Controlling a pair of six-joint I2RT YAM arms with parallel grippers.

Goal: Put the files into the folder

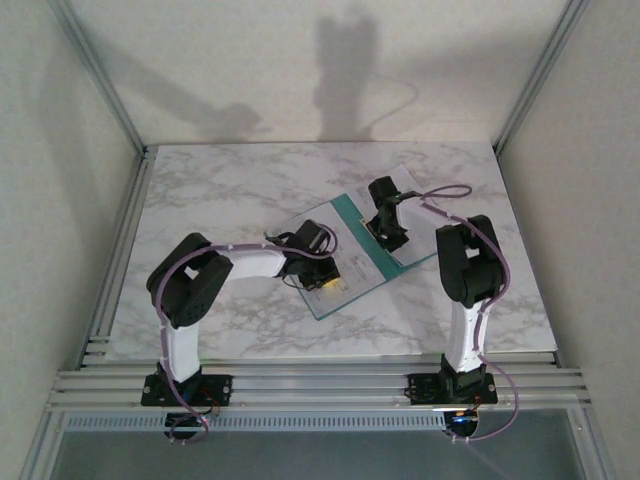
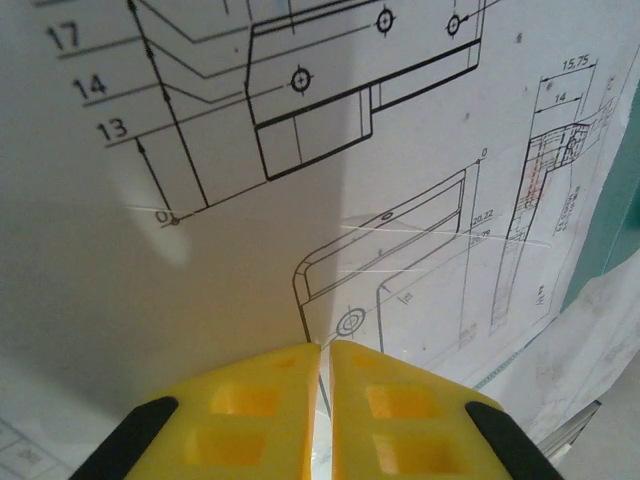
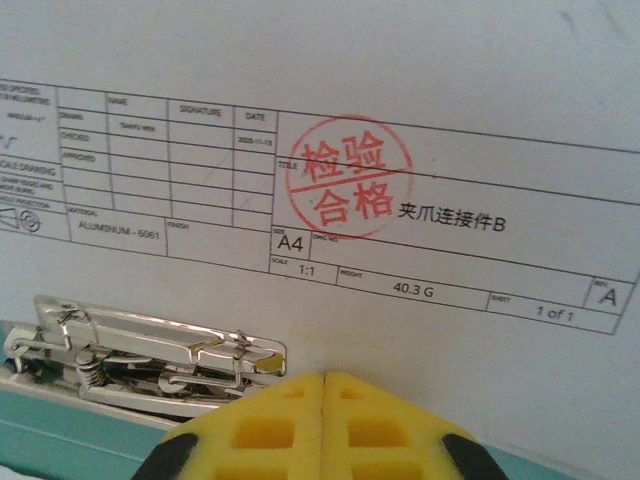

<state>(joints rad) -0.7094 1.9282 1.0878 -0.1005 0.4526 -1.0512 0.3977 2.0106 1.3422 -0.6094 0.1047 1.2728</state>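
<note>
On the marble worktop (image 1: 220, 190) the teal folder (image 1: 348, 213) lay open a little right of the middle, turned at an angle, with the white paper files (image 1: 360, 265) spread over it. The left hand (image 1: 322, 280) was low over the near left part of the sheets, and the right hand (image 1: 392, 238) was over the far right part, near the fold. From the left wrist, the yellow fingers (image 2: 250, 410) stood almost together with only a thin slit between them, just above a sheet (image 2: 250, 260) printed with black line drawings and dimension figures. I could not tell whether the paper was pinched in that slit. A strip of the teal folder (image 2: 610, 200) showed at the right edge. From the right wrist, the fingers (image 3: 390, 430) were pressed together with nothing between them, close over a sheet (image 3: 400, 90) bearing a title block and a round red stamp (image 3: 348, 178). A metal spring clip (image 3: 150, 355) sat just left of the fingers, on the teal card (image 3: 60, 430) at the sheet's near edge.
</note>
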